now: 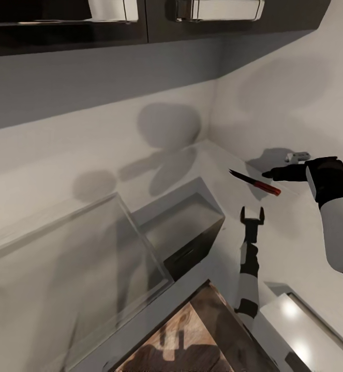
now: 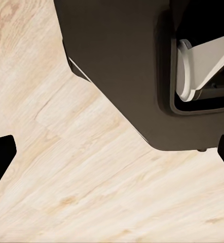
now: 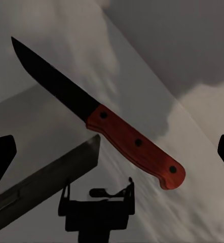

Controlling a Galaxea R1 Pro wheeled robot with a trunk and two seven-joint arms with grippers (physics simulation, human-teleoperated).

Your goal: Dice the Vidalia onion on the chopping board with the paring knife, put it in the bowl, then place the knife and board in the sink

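Head view: knife (image 1: 255, 183) with red handle lies flat on the pale worktop (image 1: 290, 243) near its back corner, both hands apart from it, left hand (image 1: 252, 213) spread wide, right hand (image 1: 268, 174) unreadable.

- At centre right of the head view, a dark-bladed knife with a red riveted handle (image 1: 255, 183) lies on the pale grey countertop (image 1: 202, 155), with bare surface all round it.
- Just below it, a gripper-like shape stands with its fingers spread, close to the knife.
- At the right edge, the right arm's black wrist (image 1: 316, 173) crowds the knife's handle end.
- A grey box-shaped block (image 1: 184, 227) occupies the centre.
- Dark wall cabinets (image 1: 140, 26) overhang the top of the frame.
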